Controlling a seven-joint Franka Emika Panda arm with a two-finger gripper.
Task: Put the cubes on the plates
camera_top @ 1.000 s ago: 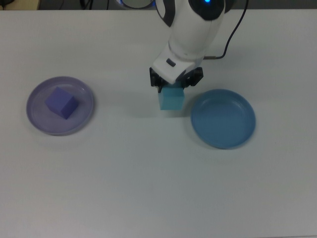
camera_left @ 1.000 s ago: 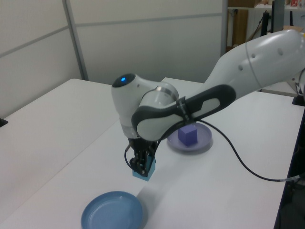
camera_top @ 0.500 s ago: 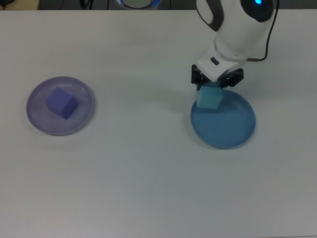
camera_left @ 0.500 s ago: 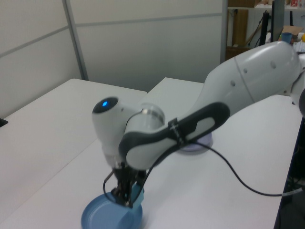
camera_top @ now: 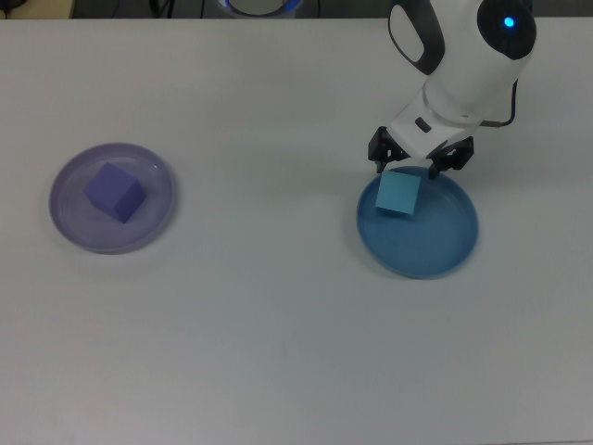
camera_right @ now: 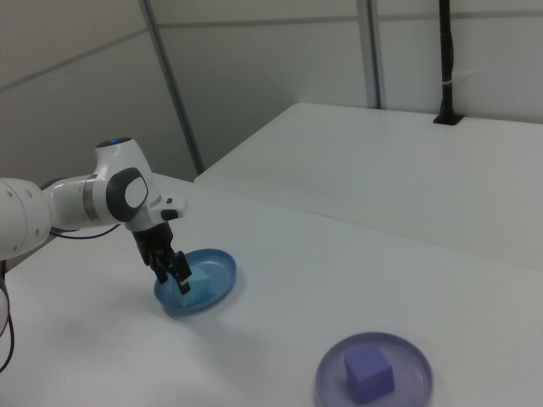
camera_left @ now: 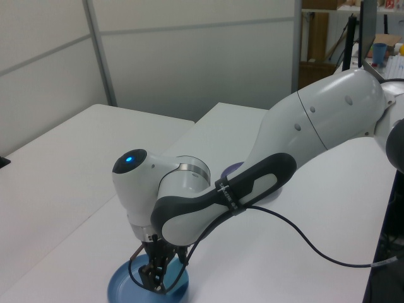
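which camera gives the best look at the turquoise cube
The top view: the turquoise cube lies unobstructed in the blue plate. The right view shows it partly behind the gripper; the left view hides it behind the arm.

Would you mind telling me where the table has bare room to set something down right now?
The widest free patch is the table between the lavender plate and the blue plate, plus the whole strip along the top view's bottom edge. It is crowded at the blue plate, where the gripper hangs over the cyan cube. The purple cube sits in the lavender plate.
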